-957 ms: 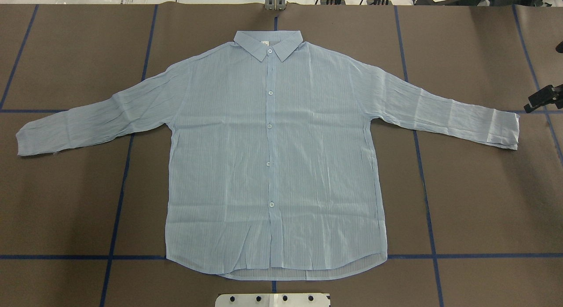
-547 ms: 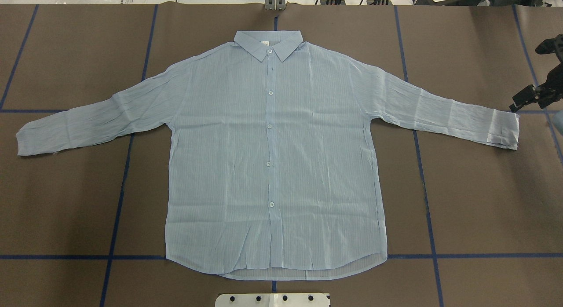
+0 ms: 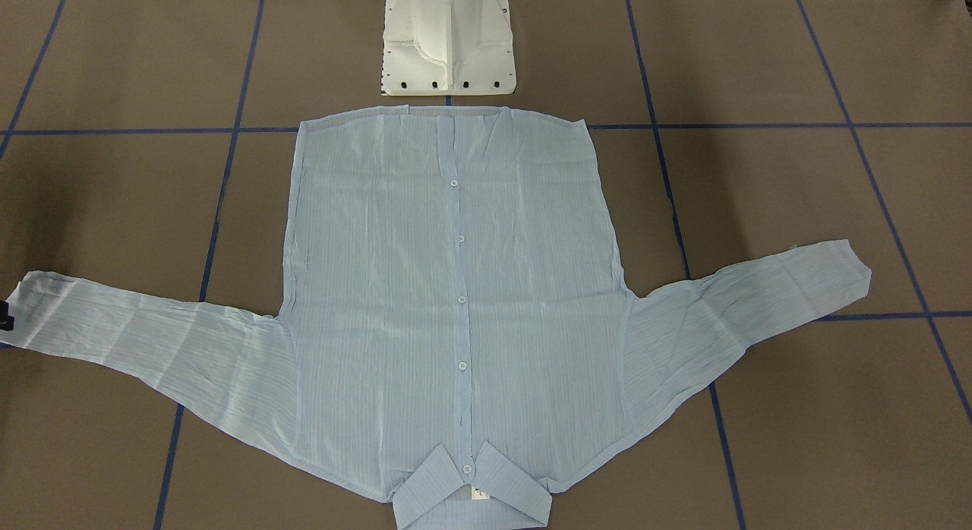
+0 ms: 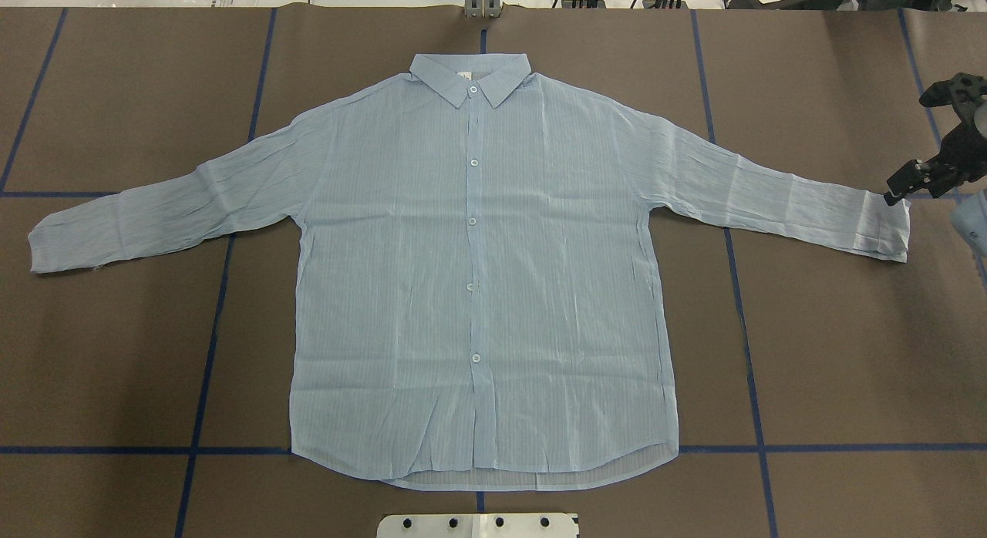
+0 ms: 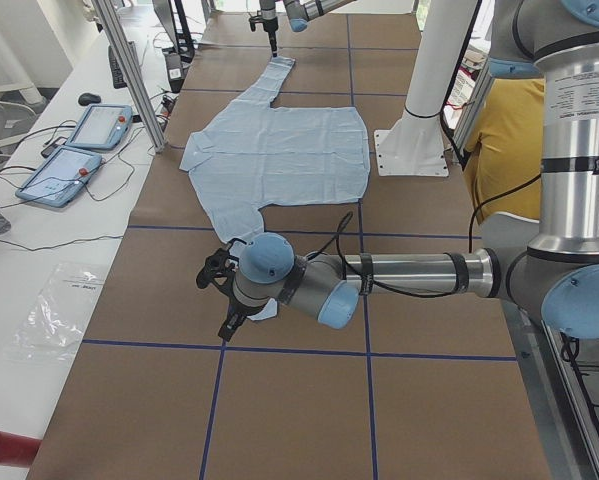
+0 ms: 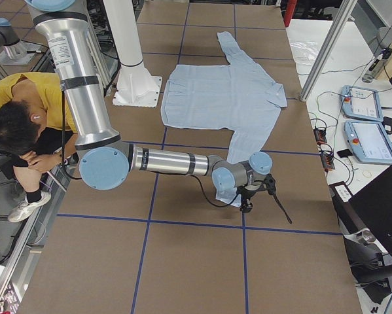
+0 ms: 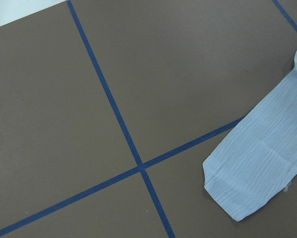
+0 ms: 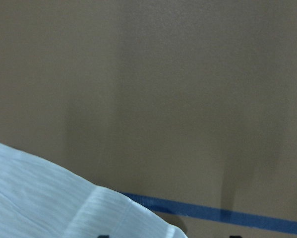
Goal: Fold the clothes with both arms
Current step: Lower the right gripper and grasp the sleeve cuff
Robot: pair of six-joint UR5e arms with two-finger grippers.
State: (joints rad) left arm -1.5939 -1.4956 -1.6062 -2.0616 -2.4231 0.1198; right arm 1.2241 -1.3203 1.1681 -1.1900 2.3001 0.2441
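The light-blue shirt (image 4: 478, 276) lies flat and buttoned on the brown table, collar (image 4: 470, 75) at the far side, both sleeves spread out. My right gripper (image 4: 898, 189) hovers at the far edge of the right cuff (image 4: 887, 228). The right wrist view shows that cuff (image 8: 64, 213) just below it, with two dark fingertips far apart, so it is open. My left gripper (image 5: 226, 315) shows only in the exterior left view, just beside the left cuff (image 4: 46, 249); I cannot tell whether it is open or shut. The left wrist view shows that cuff (image 7: 247, 183) lying untouched.
The white pedestal base (image 4: 478, 525) stands at the near edge by the shirt's hem. Blue tape lines (image 4: 208, 330) cross the table. A person in yellow (image 6: 19, 111) sits beside the robot. Teach pendants (image 5: 79, 150) lie on the side table.
My right gripper has come in from the right edge toward the right cuff and now stands at its far edge. The shirt has not moved.
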